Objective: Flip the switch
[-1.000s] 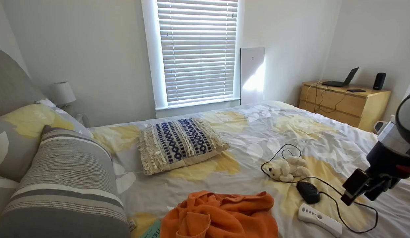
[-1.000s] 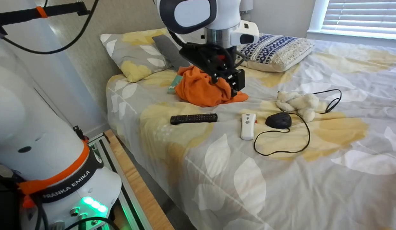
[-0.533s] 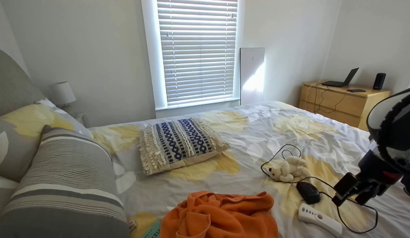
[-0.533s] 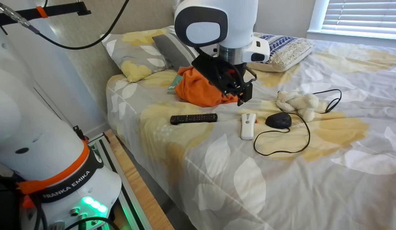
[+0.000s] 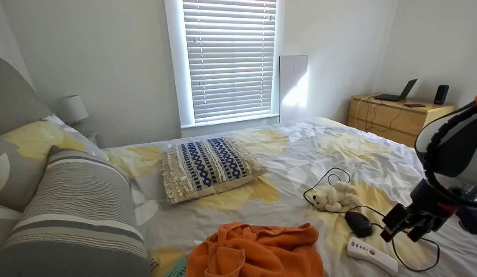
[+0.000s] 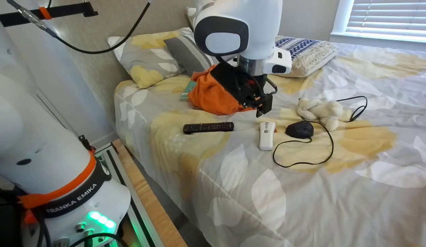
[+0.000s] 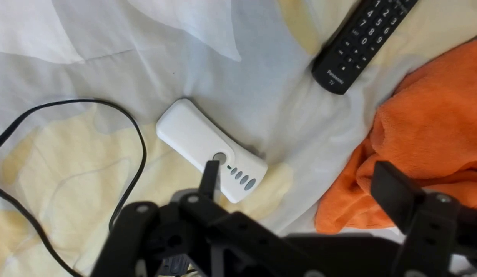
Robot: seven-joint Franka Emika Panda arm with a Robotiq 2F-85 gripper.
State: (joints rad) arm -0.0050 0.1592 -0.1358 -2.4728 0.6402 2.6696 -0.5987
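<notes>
Lowered closer to the white remote (image 7: 194,132) on the bed (image 7: 273,96), the gripper (image 7: 297,169) is held with jaws parted wide; clear room is left between the remote's edge and the orange cloth (image 7: 434,127).

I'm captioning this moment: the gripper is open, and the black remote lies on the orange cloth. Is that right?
Not quite: the wrist view shows the black remote lying on the bedding, apart from the orange cloth. The gripper is indeed open.
</notes>
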